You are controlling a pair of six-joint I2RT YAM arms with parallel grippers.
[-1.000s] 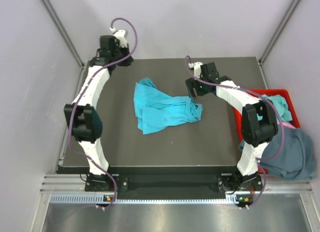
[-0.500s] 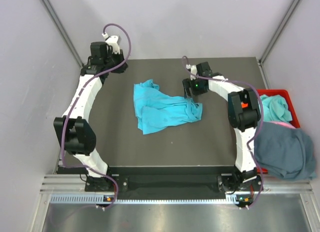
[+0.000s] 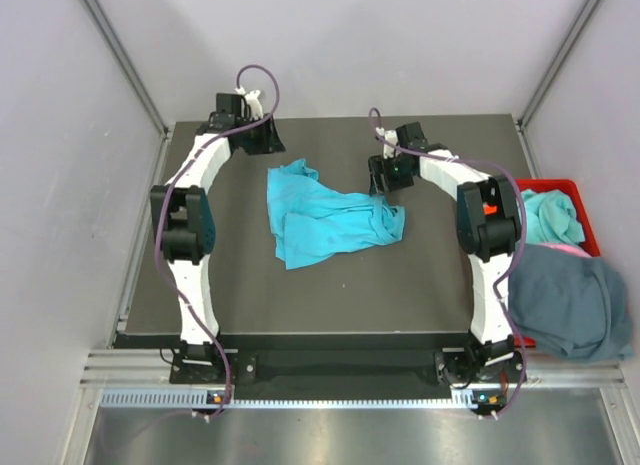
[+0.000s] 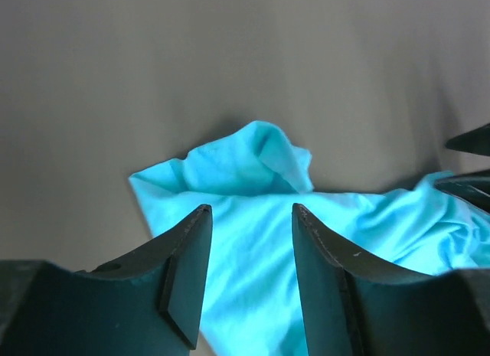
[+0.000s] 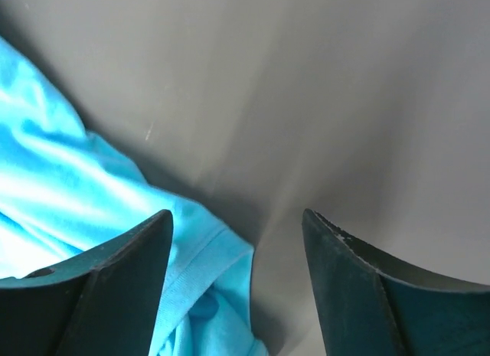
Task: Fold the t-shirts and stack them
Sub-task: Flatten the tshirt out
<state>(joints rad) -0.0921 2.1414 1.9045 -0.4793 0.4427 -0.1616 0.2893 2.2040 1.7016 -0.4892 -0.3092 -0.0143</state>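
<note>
One turquoise t-shirt (image 3: pixel 325 217) lies crumpled and unfolded at the centre of the table (image 3: pixel 430 275). Left gripper (image 3: pixel 262 137) hovers at its 11 o'clock, fingers parted, empty. Right gripper (image 3: pixel 385 177) hangs at its 2 o'clock edge, fingers spread, empty.

No legible text, label, brand, number or sign is showing in any of the views.
</note>
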